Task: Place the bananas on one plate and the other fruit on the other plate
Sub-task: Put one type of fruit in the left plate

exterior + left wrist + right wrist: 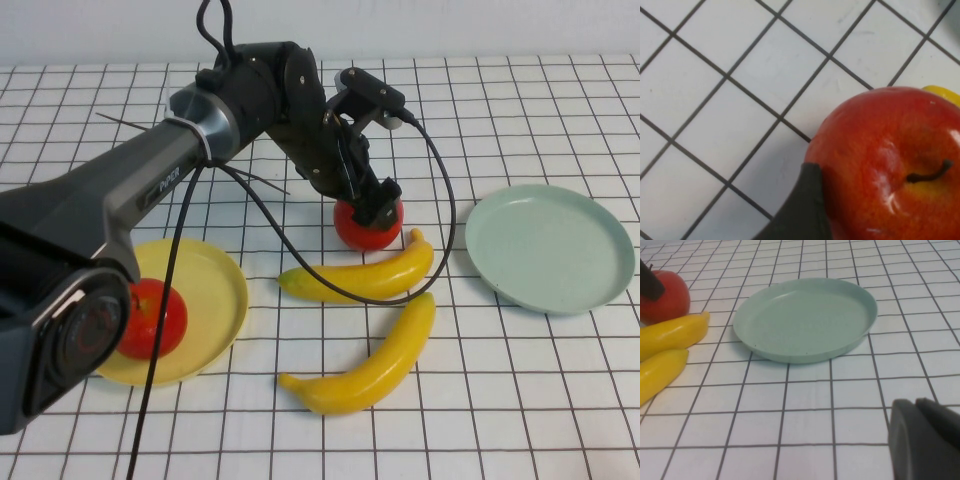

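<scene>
My left gripper [379, 206] reaches to the table's centre and is open around a red apple [366, 228] that rests on the table. In the left wrist view one dark finger [804, 212] is at the side of this apple [890, 165]. A second red apple [150, 318] sits on the yellow plate [215, 290] at the left. Two yellow bananas [365, 274] [370, 365] lie on the table in front of the first apple. The pale green plate [550, 246] at the right is empty. My right gripper [914, 407] is shut and empty, near the green plate [805, 317], out of the high view.
The left arm's black cable [440, 215] hangs over the far banana. The table is white with a black grid. The far banana's tip [675, 332] lies just beside the apple at the left gripper.
</scene>
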You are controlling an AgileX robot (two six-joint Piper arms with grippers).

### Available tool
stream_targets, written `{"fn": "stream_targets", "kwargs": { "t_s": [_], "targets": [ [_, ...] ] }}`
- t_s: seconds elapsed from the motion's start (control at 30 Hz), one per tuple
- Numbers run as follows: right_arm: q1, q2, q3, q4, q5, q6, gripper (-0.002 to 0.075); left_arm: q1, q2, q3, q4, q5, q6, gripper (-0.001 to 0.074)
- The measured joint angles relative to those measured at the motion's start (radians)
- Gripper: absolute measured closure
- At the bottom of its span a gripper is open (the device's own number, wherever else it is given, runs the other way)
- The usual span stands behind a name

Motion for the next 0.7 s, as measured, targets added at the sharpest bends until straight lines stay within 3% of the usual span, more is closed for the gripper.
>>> {"fn": "stream_targets", "kwargs": {
  "t_s": [0.13, 0.4, 0.7],
  "targets": [
    [0.000, 0.000, 0.000, 0.000, 0.000, 0.000, 0.0742, 0.000, 0.000, 0.000, 0.004, 0.004, -0.003, 0.0149],
    [0.000, 0.000, 0.000, 0.000, 0.000, 0.000, 0.0742, 0.002, -0.009, 0.000, 0.025, 0.020, -0.032, 0.0150],
    [0.000, 0.000, 0.000, 0.000, 0.000, 0.000, 0.0742, 0.062, -0.174, 0.002, 0.210, 0.233, -0.156, 0.0151]
  ]
}}
